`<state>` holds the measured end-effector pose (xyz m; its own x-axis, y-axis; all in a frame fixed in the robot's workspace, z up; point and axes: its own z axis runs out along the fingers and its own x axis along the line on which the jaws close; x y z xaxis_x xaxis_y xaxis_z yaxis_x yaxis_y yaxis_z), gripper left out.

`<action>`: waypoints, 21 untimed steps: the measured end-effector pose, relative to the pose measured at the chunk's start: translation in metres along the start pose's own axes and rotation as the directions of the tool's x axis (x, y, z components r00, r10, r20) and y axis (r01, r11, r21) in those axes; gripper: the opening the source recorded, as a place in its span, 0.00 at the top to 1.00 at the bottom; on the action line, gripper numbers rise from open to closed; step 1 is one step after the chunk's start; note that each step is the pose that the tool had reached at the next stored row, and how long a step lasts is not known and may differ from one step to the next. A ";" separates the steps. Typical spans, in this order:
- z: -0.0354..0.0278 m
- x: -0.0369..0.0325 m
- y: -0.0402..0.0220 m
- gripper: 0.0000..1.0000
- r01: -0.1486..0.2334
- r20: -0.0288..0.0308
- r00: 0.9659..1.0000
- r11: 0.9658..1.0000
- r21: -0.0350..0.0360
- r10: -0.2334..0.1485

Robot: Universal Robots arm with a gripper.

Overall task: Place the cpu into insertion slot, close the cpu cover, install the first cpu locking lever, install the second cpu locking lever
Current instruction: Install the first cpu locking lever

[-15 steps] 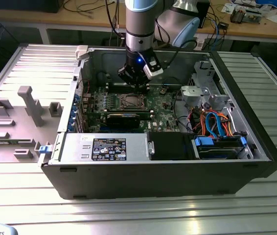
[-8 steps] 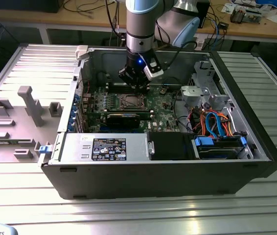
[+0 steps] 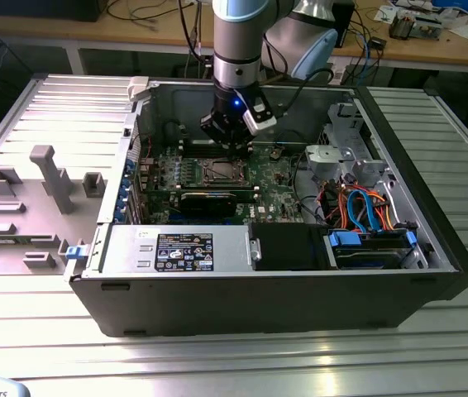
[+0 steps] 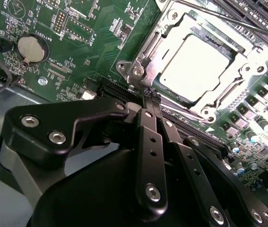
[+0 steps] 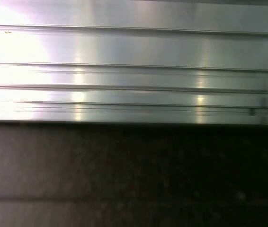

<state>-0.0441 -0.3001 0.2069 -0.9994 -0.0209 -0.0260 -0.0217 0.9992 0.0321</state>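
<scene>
The cpu, a bright silvery square, lies flat in the insertion slot on the green board. The silver cpu cover lies down around it, framing the chip through its window. A thin metal lever rod runs along the socket's far side. My gripper is shut, its black fingers pressed together with the tips at the near corner of the socket frame. In the exterior view the gripper hangs just behind the socket, inside the open computer case.
A black expansion card lies in front of the socket. The power supply and drive bay with blue and orange cables fill the case's front and the exterior view's right. A grey fixture plate sits outside. A coin battery and memory slots flank the socket.
</scene>
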 end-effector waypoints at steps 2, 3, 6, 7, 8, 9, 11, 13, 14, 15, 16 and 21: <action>0.0003 0.0000 0.0000 0.89 0.000 0.000 1.000 1.000 0.001 0.000; 0.0005 -0.0001 0.0000 0.89 0.000 0.000 1.000 1.000 0.002 0.000; 0.0011 -0.0002 0.0002 0.89 0.000 0.000 1.000 1.000 0.004 0.000; 0.0013 -0.0002 0.0002 0.89 0.000 0.000 1.000 1.000 0.005 0.000; 0.0014 -0.0002 0.0003 0.89 0.000 0.000 1.000 1.000 0.006 0.000; 0.0017 -0.0002 0.0003 0.89 0.000 0.000 1.000 1.000 0.007 0.000; 0.0020 -0.0003 0.0003 0.89 -0.001 -0.001 1.000 1.000 0.009 0.001; 0.0024 -0.0004 0.0004 0.89 -0.001 0.000 1.000 1.000 0.011 0.001; 0.0027 -0.0004 0.0004 0.89 -0.001 0.000 1.000 1.000 0.012 0.001; 0.0028 -0.0005 0.0005 0.89 -0.001 0.000 1.000 1.000 0.013 0.001; 0.0031 -0.0005 0.0005 0.89 -0.001 0.000 1.000 1.000 0.014 0.001; 0.0049 -0.0007 0.0007 0.89 -0.002 0.000 1.000 1.000 0.016 0.002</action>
<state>-0.0433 -0.2993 0.2021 -0.9995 -0.0186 -0.0259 -0.0190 0.9997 0.0163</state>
